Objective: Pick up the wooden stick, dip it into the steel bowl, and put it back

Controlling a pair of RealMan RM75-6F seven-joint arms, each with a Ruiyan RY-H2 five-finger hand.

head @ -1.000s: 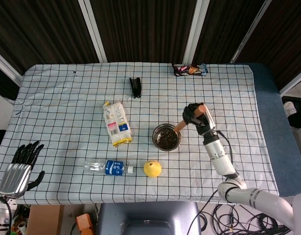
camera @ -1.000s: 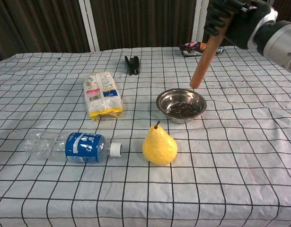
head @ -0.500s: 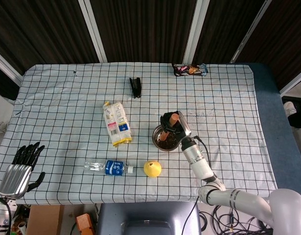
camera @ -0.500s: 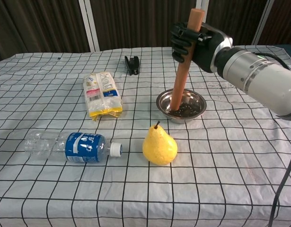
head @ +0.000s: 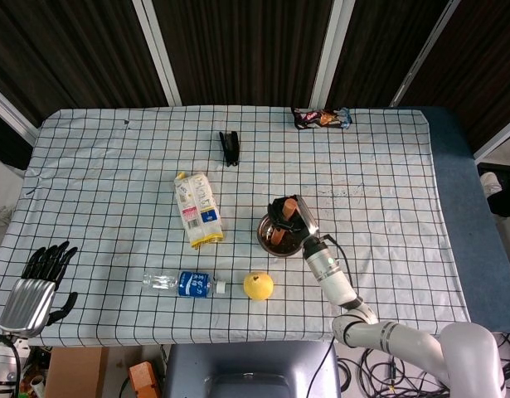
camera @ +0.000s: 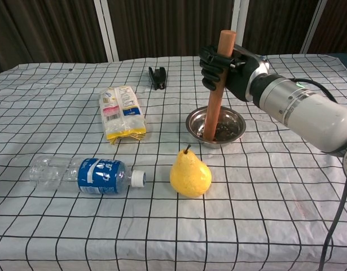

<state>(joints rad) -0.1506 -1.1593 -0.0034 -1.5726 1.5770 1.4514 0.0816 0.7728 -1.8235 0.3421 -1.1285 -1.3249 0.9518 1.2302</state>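
The right robot hand (camera: 224,65) grips the wooden stick (camera: 216,84) near its upper end, its dark fingers wrapped around the shaft, and holds the stick nearly upright just right of the frame's centre in the chest view. The stick's lower end stands inside the steel bowl (camera: 233,121), down among the dark bits that lie in the bowl's bottom. In the head view the same robot hand (head: 286,214) covers the upper part of the bowl (head: 267,240), a little right of and below the centre of the frame, with the stick's (head: 289,206) top end showing between the fingers. The left robot hand (head: 37,283) hangs at the lower left of the head view, above the edge of the surface (head: 114,166), holding nothing, with its fingers spread. On the checked cloth, a yellow pear (camera: 190,173) stands just in front of the bowl, a plastic water bottle (camera: 86,174) lies on its side in the lower left, and a yellow-and-white packet (camera: 122,111) lies left of the bowl. A small black clip (camera: 157,77) rests further back, and a dark snack wrapper (head: 321,118) lies near the upper edge of the surface.
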